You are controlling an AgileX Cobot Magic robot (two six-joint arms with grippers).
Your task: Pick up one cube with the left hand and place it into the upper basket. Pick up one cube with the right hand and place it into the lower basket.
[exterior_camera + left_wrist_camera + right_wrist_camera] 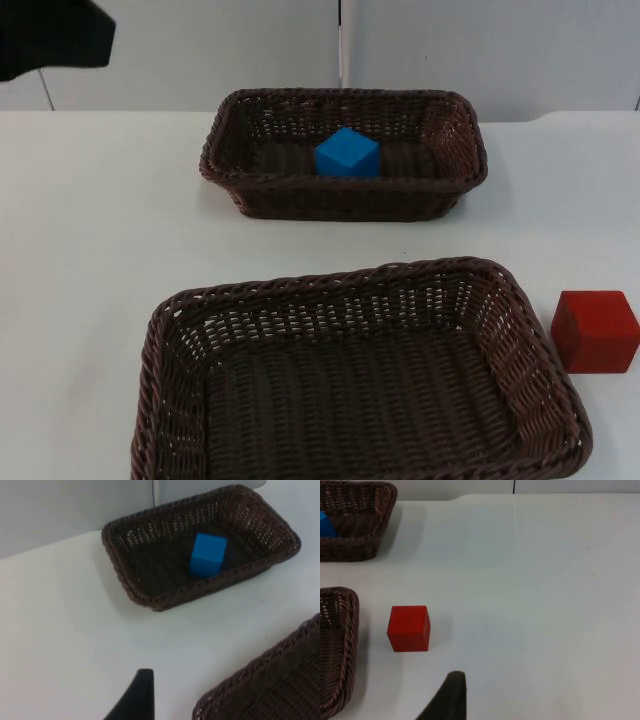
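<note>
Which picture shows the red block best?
The right wrist view: the red cube sits whole on the white table, beside the lower basket. The top view shows it near the picture's edge.

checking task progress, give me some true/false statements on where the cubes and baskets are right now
1. The blue cube lies inside the upper basket. True.
2. The red cube is in the lower basket. False: it sits on the table, beside that basket's right end.
3. The lower basket holds no cube. True.
4. The red cube is stacked on the blue cube. False: they are far apart.
</note>
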